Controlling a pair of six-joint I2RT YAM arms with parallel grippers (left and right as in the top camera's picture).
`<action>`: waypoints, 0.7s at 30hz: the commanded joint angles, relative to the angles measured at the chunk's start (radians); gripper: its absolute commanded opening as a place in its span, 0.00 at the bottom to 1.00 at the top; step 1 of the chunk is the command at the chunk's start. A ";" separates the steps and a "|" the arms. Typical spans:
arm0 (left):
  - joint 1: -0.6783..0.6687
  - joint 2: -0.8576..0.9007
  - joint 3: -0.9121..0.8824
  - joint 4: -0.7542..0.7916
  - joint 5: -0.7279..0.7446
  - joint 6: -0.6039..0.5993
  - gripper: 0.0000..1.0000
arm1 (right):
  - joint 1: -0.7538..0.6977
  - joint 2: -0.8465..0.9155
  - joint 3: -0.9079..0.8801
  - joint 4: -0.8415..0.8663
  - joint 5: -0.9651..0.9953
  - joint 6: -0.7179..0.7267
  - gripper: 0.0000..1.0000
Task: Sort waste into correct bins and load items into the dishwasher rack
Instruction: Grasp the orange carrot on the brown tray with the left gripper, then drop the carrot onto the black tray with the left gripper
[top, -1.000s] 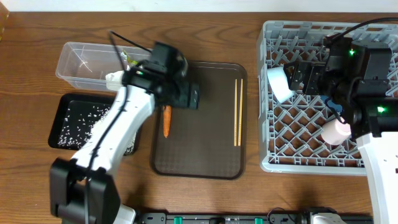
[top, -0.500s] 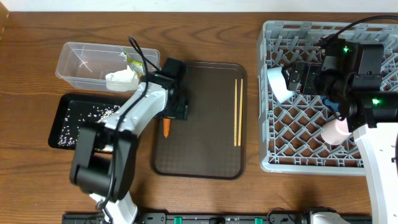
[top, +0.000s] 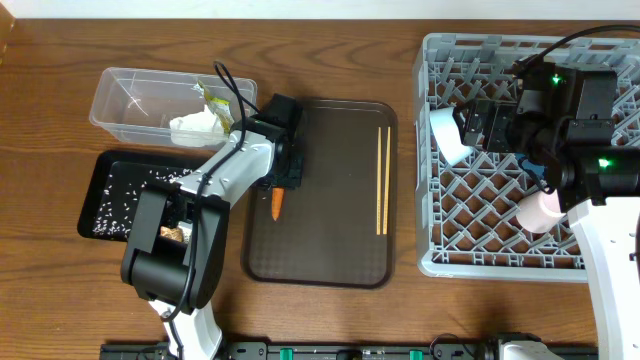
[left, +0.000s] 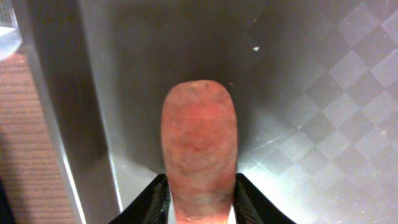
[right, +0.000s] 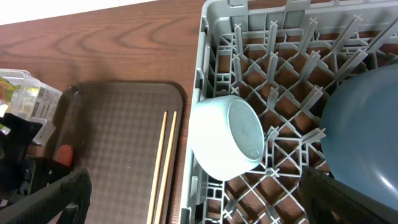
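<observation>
The small orange carrot (left: 199, 143) lies on the dark brown serving tray (top: 330, 230), near its left edge. My left gripper (top: 281, 172) is down over the carrot's upper end, and its black fingers (left: 155, 196) press against both sides, so it is shut on the carrot. Only the carrot's tip (top: 277, 204) shows in the overhead view. My right gripper (top: 480, 125) hangs open over the dishwasher rack (top: 440, 250), beside the white bowl (right: 227, 137). The blue plate (right: 367, 124) and the pink cup (top: 540, 210) are in the rack. The chopsticks (top: 382, 180) lie on the serving tray.
The clear tub (top: 135, 95) at the back left holds a crumpled tissue (top: 195, 127) and a yellow-green wrapper (top: 215, 98). In front of it, the black tray (top: 115, 195) has rice grains scattered in it. My left arm reaches across the black tray's right side.
My left gripper has come down onto the carrot and closed from wide open onto it. The carrot has shifted slightly. The right gripper has moved a little and stays open.
</observation>
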 joint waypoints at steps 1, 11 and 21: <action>0.001 0.001 0.004 -0.016 0.008 0.005 0.30 | 0.007 0.003 0.002 -0.002 0.003 -0.013 0.99; 0.044 -0.253 0.035 -0.178 -0.005 0.005 0.12 | 0.007 0.003 0.002 -0.001 0.003 -0.013 0.99; 0.214 -0.355 0.018 -0.342 -0.199 -0.031 0.13 | 0.007 0.003 0.002 -0.002 0.003 -0.013 0.99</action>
